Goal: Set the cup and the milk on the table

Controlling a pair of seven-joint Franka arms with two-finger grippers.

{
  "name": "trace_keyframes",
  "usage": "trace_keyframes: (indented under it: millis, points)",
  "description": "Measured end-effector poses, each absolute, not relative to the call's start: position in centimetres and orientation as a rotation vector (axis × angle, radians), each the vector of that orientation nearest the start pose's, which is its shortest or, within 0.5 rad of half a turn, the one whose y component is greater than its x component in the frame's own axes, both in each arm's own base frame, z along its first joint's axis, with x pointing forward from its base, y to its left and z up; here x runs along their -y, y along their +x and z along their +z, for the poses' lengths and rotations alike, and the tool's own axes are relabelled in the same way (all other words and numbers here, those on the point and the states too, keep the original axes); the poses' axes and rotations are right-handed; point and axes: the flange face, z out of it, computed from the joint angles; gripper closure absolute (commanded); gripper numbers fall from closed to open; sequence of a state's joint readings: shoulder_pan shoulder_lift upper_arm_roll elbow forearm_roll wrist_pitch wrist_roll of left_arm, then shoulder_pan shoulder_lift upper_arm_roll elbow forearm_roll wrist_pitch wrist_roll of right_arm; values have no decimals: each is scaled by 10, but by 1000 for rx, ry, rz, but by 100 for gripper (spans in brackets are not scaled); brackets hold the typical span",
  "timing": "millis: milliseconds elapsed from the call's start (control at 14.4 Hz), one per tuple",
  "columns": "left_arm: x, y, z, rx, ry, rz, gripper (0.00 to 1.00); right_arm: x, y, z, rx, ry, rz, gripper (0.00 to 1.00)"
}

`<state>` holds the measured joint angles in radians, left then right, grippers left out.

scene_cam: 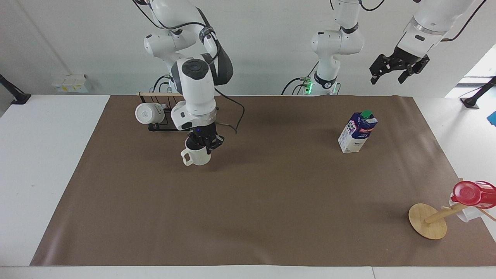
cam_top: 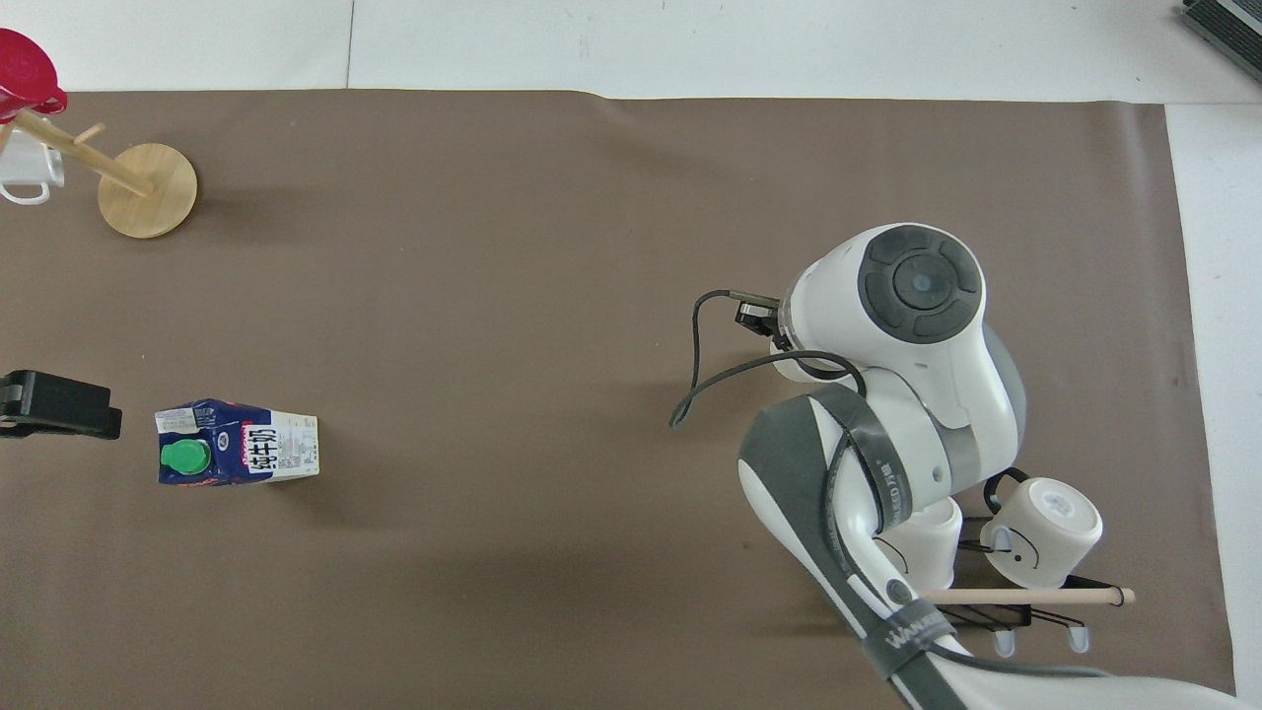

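My right gripper (scene_cam: 201, 142) is shut on the rim of the cup (scene_cam: 197, 156), a cream-white mug with a loop handle. It holds the cup upright, low over the brown sheet (scene_cam: 271, 201) of the table (scene_cam: 38, 155). In the overhead view the right arm hides the cup. The milk (scene_cam: 357, 132), a blue and white carton with a green cap, stands on the sheet toward the left arm's end; it also shows in the overhead view (cam_top: 237, 456). My left gripper (scene_cam: 386, 79) waits open and empty, high over the sheet beside the milk.
A black wire rack (scene_cam: 157, 126) with two white mugs (scene_cam: 146, 113) stands near the right arm's base. A wooden disc stand (scene_cam: 426, 221) carrying a red cup (scene_cam: 472, 193) and a white mug (scene_cam: 463, 215) stands at the left arm's end, farther from the robots than the milk.
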<state>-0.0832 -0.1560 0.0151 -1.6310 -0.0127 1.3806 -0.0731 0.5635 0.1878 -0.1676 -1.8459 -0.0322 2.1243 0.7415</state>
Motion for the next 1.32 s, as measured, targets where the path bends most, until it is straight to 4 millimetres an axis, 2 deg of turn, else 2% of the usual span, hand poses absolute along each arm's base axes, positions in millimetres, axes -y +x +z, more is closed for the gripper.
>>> trace_keyframes:
  millis: [277, 693, 970, 1316]
  points:
    - [34, 483, 662, 5, -3146, 150, 0, -305, 554, 415, -507, -3105, -160, 100]
    - [34, 483, 662, 5, -3146, 150, 0, -368, 550, 380, -540, -3116, -161, 100]
    - [33, 483, 662, 9, -3147, 149, 0, -392, 545, 368, -556, -3083, -204, 100]
    - [21, 484, 663, 44, -3149, 144, 0, -398, 545, 361, -545, -3072, -219, 100]
